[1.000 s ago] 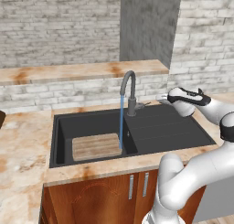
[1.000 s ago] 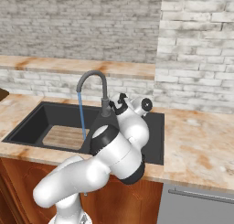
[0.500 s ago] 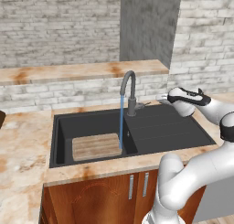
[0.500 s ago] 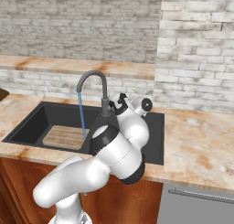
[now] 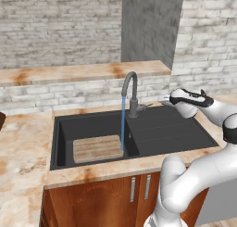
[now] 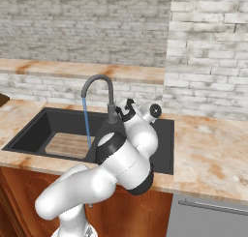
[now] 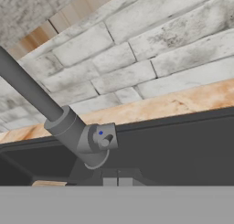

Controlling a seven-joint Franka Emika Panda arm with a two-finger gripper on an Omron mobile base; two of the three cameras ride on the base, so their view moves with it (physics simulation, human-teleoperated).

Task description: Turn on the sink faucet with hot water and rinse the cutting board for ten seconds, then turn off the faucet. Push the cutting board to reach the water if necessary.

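Wooden cutting board (image 5: 97, 148) under water (image 5: 122, 124) (hand view: faucet (image 7: 73, 129) base)

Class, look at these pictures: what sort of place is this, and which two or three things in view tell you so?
Most likely a kitchen: a black sink set in a marbled counter, a tall faucet running water onto a wooden cutting board, with wooden cabinet doors below.

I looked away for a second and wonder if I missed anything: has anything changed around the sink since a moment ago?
Nothing visibly changed. The water runs from the sink faucet onto the right edge of the cutting board in the sink, as before, and the hand stays shut, empty, just right of the faucet's lever.
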